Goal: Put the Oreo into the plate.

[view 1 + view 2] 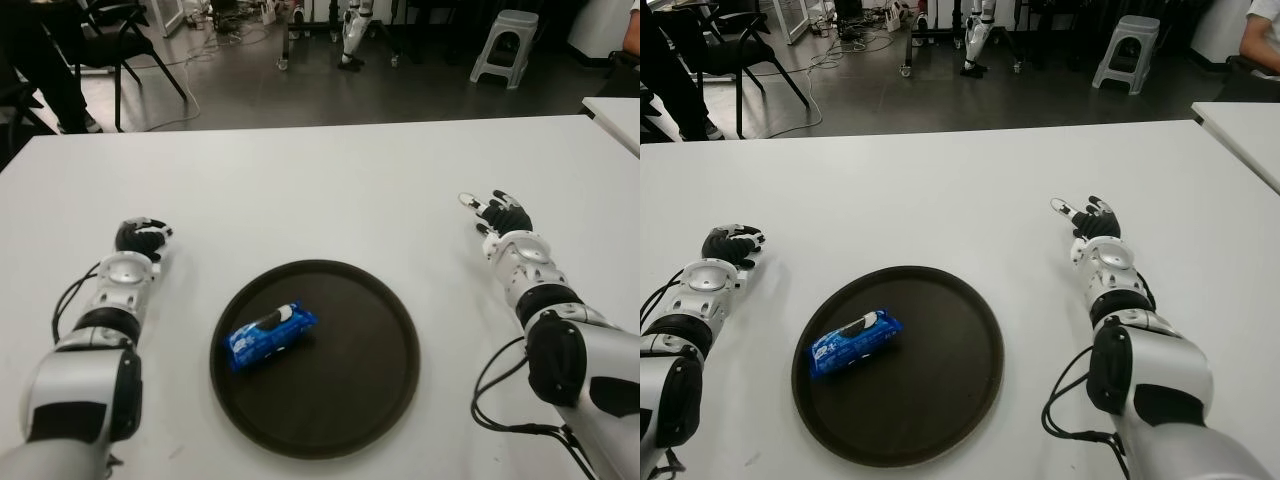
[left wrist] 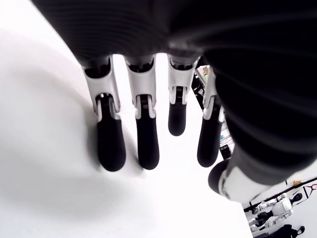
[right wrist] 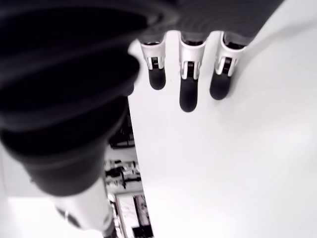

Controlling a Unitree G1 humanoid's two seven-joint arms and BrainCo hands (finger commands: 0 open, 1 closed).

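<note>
Lying inside the plate [image 1: 380, 400], the Oreo [image 1: 270, 335] is a blue packet with a picture of the biscuit on its wrapper. It sits flat on the dark round surface, toward the plate's left half, its long axis slanted so that one end points up and to the right. No hand touches it.

The plate stands on the white desk [image 1: 320, 190], near the front edge and between the two arms. It is a dark brown, shallow round dish with a low raised rim.

The left hand [image 1: 140, 238] shows to the left of the plate, well apart from its rim, palm down over the bare desk. In the left wrist view its fingers [image 2: 110, 148] hang straight and separate, with white desk visible between them, holding nothing.

The right hand [image 1: 497, 215] shows to the right of the plate and somewhat farther back on the desk, also apart from the rim. Its fingers [image 3: 188, 96] are extended and spaced, closed on nothing; in the eye views the fingertips fan out away from the robot.

Beyond the far edge of the desk lies a grey floor with a black chair [image 1: 115, 40] at the left, cables, and a grey stool [image 1: 500, 45] at the right.
</note>
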